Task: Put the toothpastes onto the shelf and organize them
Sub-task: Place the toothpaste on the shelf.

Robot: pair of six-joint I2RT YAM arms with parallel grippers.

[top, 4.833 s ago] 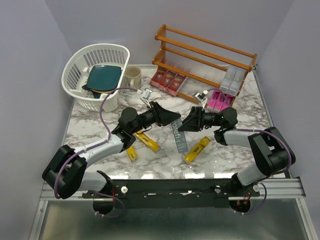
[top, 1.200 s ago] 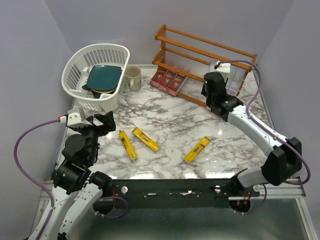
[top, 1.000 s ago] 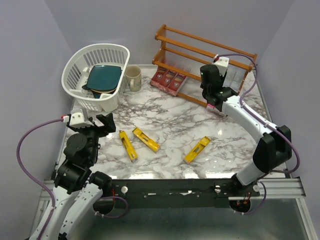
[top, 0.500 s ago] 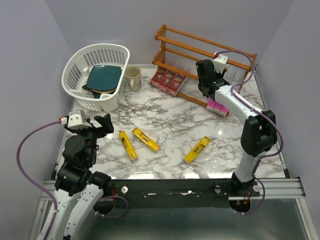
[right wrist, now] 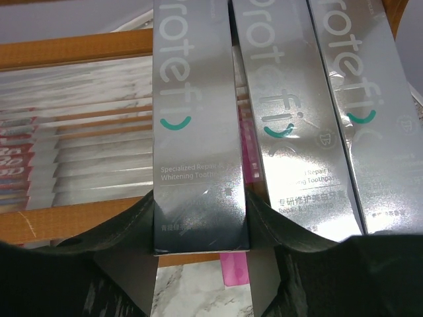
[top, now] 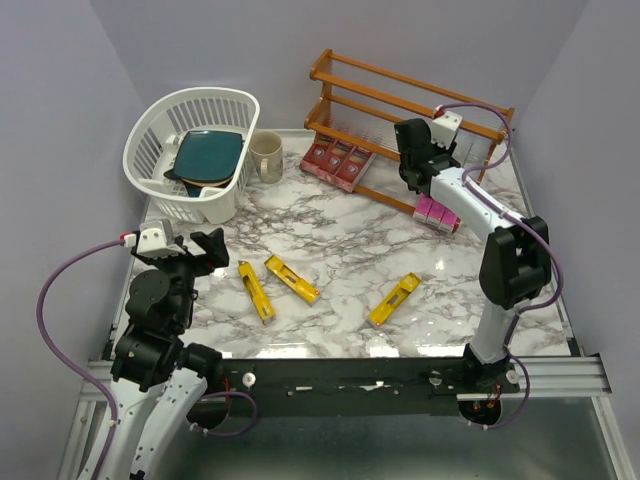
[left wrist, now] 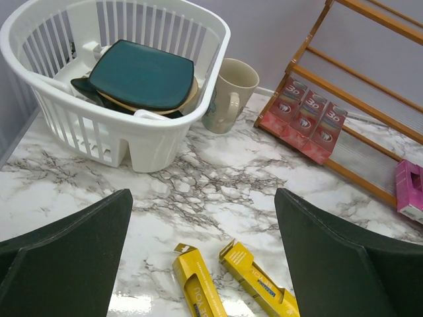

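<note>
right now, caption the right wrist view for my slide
Right gripper holds a silver carton beside two matching cartons at the shelf.

Since the first picture I've pulled the left gripper (top: 203,245) out of the middle of the table (top: 340,215). It now sits back over the near-left edge, fingers spread wide. The silver carton (right wrist: 200,132) that showed at centre between both grippers has gone from there. The right gripper (top: 413,150) has carried it back to the shelf (top: 400,85). Over the last second that gripper crept leftward along the rack and further in — the clamped carton now stands just beside two silver cartons (right wrist: 291,132) on the shelf.
</note>
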